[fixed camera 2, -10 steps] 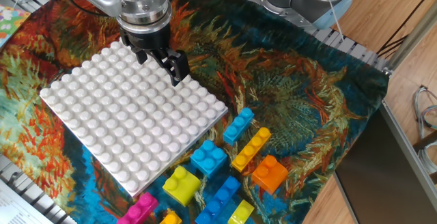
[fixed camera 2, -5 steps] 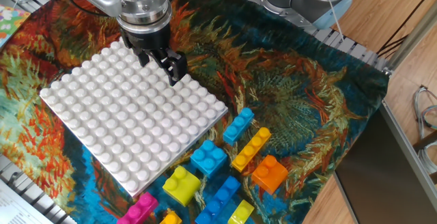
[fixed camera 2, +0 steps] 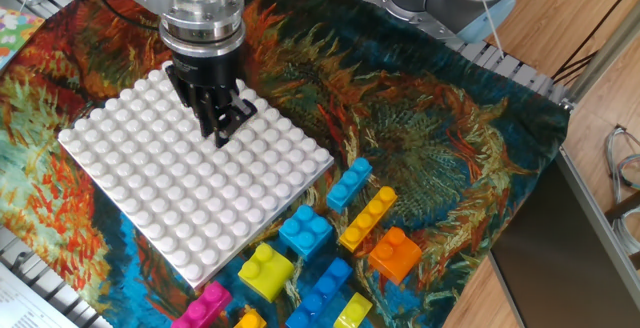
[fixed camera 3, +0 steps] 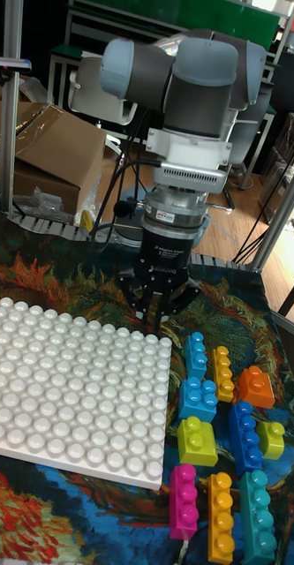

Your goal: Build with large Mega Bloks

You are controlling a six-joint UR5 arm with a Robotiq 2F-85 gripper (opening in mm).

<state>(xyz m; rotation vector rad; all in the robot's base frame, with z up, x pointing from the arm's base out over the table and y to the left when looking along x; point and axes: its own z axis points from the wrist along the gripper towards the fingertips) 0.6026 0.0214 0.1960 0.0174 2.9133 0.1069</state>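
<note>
The tool (fixed camera 2: 222, 128) hangs well above the white baseplate (fixed camera 2: 150, 198), fingers close together, holding nothing.

Gripper over the baseplate
The gripper (fixed camera 2: 222, 118) is hanging empty above the white baseplate (fixed camera 2: 150, 198), while loose Mega Bloks (fixed camera 2: 330, 243) are lying beside it on the patterned cloth (fixed camera 2: 440, 138)

The pink brick (fixed camera 2: 203, 308) and a yellow brick (fixed camera 2: 352, 311) are cropped by the fixed view's bottom edge.
</note>
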